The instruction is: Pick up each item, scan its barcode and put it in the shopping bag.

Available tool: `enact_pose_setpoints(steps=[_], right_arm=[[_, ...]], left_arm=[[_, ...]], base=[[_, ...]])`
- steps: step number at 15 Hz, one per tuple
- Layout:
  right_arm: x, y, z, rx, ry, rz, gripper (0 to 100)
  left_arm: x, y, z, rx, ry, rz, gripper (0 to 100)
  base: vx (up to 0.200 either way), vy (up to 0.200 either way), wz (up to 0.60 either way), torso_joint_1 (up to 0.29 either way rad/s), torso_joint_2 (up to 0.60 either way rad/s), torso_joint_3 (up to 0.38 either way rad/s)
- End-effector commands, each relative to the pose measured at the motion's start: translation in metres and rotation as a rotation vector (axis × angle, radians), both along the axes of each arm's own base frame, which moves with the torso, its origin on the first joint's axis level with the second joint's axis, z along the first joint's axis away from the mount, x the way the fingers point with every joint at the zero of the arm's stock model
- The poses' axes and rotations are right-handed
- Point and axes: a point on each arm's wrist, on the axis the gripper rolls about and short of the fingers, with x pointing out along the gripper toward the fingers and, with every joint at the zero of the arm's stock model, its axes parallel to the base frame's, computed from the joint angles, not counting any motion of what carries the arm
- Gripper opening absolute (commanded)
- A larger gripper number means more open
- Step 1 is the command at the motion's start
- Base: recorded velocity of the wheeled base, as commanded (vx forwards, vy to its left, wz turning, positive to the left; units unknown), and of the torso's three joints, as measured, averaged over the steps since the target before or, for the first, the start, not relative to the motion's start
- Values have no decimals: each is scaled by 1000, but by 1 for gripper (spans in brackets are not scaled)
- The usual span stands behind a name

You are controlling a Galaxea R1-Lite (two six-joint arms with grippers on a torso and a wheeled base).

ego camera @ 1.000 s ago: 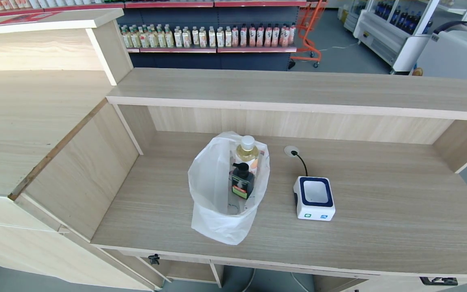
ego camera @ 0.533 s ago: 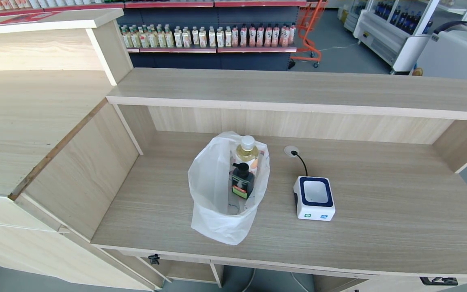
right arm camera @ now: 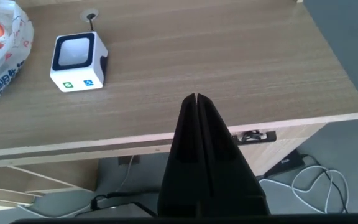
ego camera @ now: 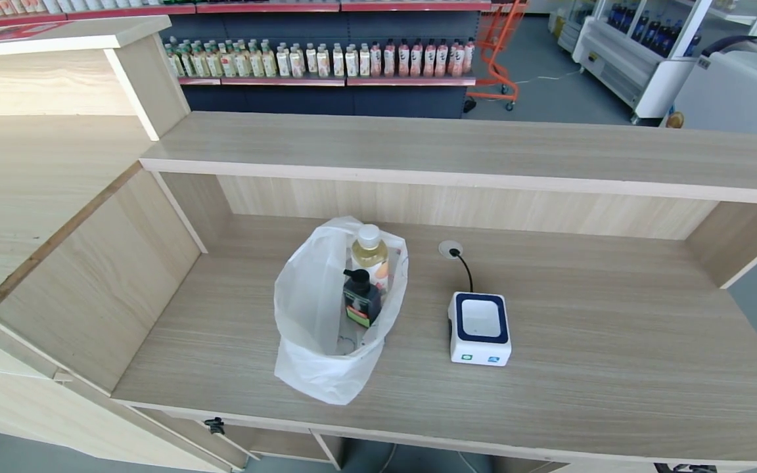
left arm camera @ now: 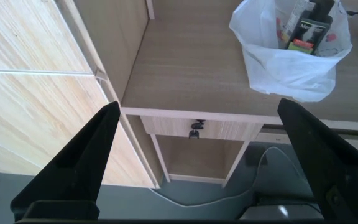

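Note:
A white plastic shopping bag (ego camera: pixel 316 328) stands open on the wooden counter (ego camera: pixel 615 341). Inside it are a yellow bottle with a white cap (ego camera: pixel 370 253) and a black pump bottle (ego camera: pixel 361 299). The white barcode scanner (ego camera: pixel 479 326) with its dark blue frame sits just right of the bag. My left gripper (left arm camera: pixel 199 107) hangs open and empty, off the counter's near edge, short of the bag (left arm camera: pixel 291 56). My right gripper (right arm camera: pixel 196 98) is shut on nothing, off the counter's near edge, with the scanner (right arm camera: pixel 76 59) farther away on the counter.
A raised wooden ledge (ego camera: pixel 457 148) runs along the counter's far side, and side panels (ego camera: pixel 96 276) wall in both ends. The scanner's black cable (ego camera: pixel 462 266) runs to a hole in the counter. Drawers with small latches (left arm camera: pixel 195 129) sit under the near edge.
The whole head picture has shifted left and slightly down, so the camera has moved. The bag, the bottles and the scanner keep their places on the counter.

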Motion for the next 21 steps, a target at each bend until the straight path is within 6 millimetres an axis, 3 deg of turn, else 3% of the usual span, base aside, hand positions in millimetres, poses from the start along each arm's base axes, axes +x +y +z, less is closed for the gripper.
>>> enact_pose_setpoints(steps=[1, 4, 10, 21], right_arm=[[0, 0, 0, 0, 5, 1, 0], [0, 0, 0, 0, 5, 1, 0], [0, 0, 0, -32, 11, 5, 0], [0, 0, 0, -29, 10, 5, 0]], left_arm=[[0, 0, 0, -4, 0, 1, 100], [0, 0, 0, -42, 1, -1, 100], [0, 0, 0, -33, 7, -2, 100], [0, 0, 0, -36, 3, 1, 100]], base=[[0, -200, 0, -2, 7, 2], [0, 0, 0, 0, 0, 0], [200, 0, 0, -1, -1, 2], [0, 0, 0, 0, 0, 0]])
